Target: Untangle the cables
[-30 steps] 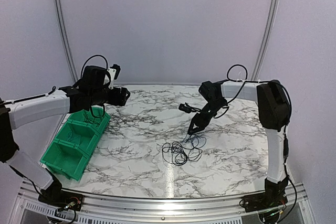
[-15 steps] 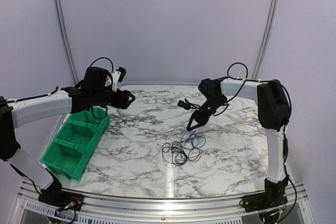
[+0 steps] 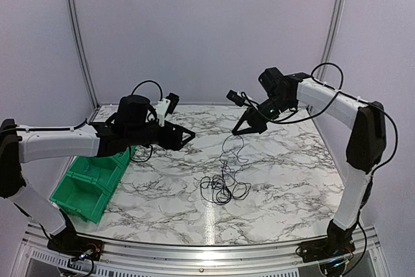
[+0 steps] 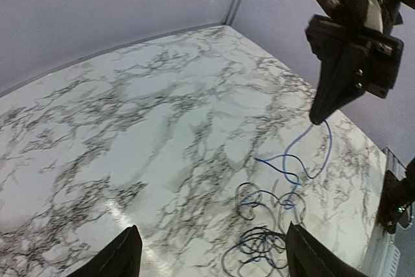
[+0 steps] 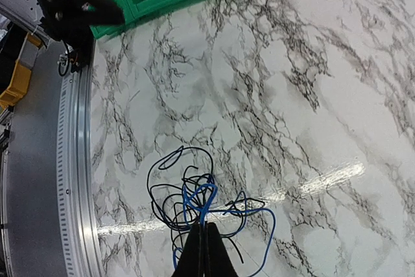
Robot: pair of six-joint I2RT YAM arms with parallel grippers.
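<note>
Jaws: R gripper (image 3: 237, 132) pinched tight on the blue cable (image 3: 228, 154) and held high over the table (image 3: 292, 180). L gripper (image 3: 188, 137) is spread wide w/ nothing in it, hovering above the marble, green bin (image 3: 84, 186) behind & below its arm. Tangle (image 3: 224, 189) lies flat on the table, front-middle, below the two grippers, nearer to R than to L. Blue cable runs near-vertical from the tangle up into R's pinch, so long axis is up-down. From L, the tangle sits ahead, down & to its right. Prob. next: L swings in toward the middle while R holds the cable up.
</note>
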